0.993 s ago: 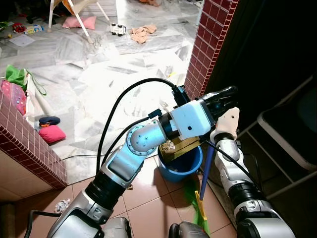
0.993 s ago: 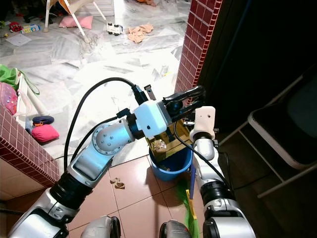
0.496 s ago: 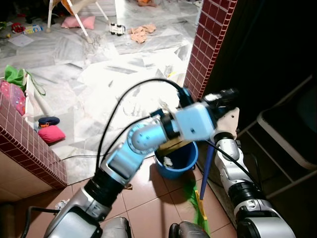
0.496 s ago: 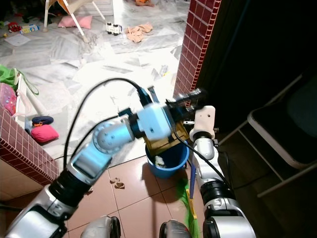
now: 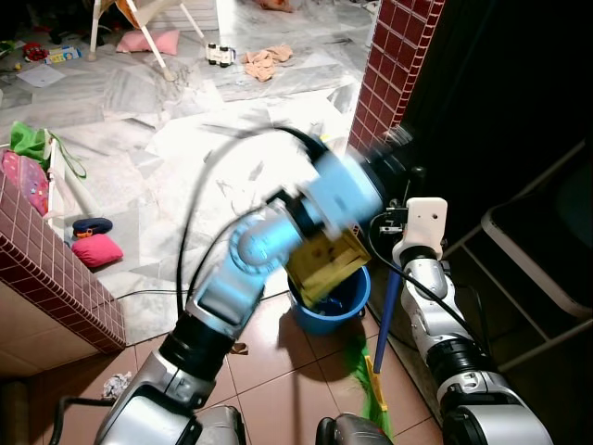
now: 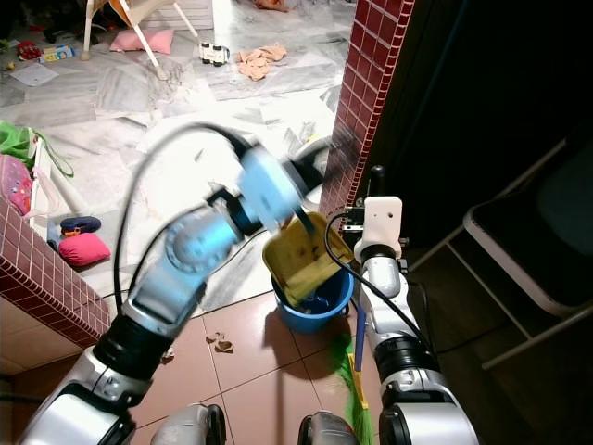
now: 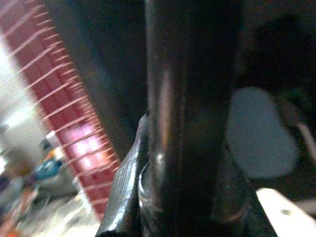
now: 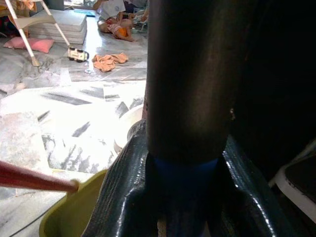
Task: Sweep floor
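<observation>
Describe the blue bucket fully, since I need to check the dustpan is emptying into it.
The blue bucket is a round, plastic-looking tub standing upright on the terracotta floor tiles, beside the red brick pillar. A tilted yellow dustpan, moved by the blurred left arm, hangs over its open top and hides most of the inside. The broom, with its blue handle and green bristles, stands close beside it.

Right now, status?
Left gripper tipping yellow dustpan over blue bucket. Right gripper shut on broom handle. Brick pillar close.
</observation>
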Tool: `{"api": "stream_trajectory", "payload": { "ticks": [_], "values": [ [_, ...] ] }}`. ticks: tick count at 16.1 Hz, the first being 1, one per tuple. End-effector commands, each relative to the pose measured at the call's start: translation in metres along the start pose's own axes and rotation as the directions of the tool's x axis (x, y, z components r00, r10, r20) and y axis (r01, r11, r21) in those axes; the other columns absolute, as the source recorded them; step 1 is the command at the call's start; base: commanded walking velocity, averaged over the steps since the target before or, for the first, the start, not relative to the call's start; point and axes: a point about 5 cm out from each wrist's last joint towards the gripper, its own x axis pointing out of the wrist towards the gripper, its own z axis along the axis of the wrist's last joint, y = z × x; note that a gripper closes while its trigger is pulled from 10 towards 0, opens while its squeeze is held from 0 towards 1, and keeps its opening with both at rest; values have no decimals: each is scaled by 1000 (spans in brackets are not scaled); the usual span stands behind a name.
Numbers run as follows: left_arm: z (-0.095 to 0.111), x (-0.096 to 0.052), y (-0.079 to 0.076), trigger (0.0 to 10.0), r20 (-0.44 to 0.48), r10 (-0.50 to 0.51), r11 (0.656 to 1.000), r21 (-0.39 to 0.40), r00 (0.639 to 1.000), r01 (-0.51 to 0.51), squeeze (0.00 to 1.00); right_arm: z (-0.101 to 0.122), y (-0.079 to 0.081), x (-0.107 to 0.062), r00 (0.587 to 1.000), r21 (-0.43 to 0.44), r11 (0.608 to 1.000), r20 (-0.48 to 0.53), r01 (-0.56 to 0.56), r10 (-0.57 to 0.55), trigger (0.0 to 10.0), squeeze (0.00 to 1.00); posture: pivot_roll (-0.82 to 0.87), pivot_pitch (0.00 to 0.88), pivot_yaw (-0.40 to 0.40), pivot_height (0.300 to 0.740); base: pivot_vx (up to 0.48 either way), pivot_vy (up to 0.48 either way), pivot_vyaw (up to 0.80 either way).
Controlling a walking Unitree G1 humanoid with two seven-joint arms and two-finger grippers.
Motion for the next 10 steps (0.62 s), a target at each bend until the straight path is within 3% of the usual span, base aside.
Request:
{"api": "stream_trajectory", "payload": {
  "ticks": [1, 6, 10],
  "values": [
    [14, 6, 17, 10000, 54, 89, 996, -2, 995, -89, 0, 11, 1, 5, 999, 11, 1000, 45, 2, -2, 10000, 0, 4, 65, -30, 740, 0, 0, 0],
    [31, 7, 53, 10000, 91, 289, 957, -24, 953, -288, 0, 10, 2, 6, 999, 7, 1000, 43, -2, 2, 10000, 0, 4, 63, -37, 740, 0, 0, 0],
    [51, -2, 90, 10000, 147, 412, 904, 58, 899, -423, 0, 9, 2, 5, 999, 1, 1000, 39, -8, 8, 10000, 0, 6, 62, -41, 740, 0, 0, 0]
  ]
}}
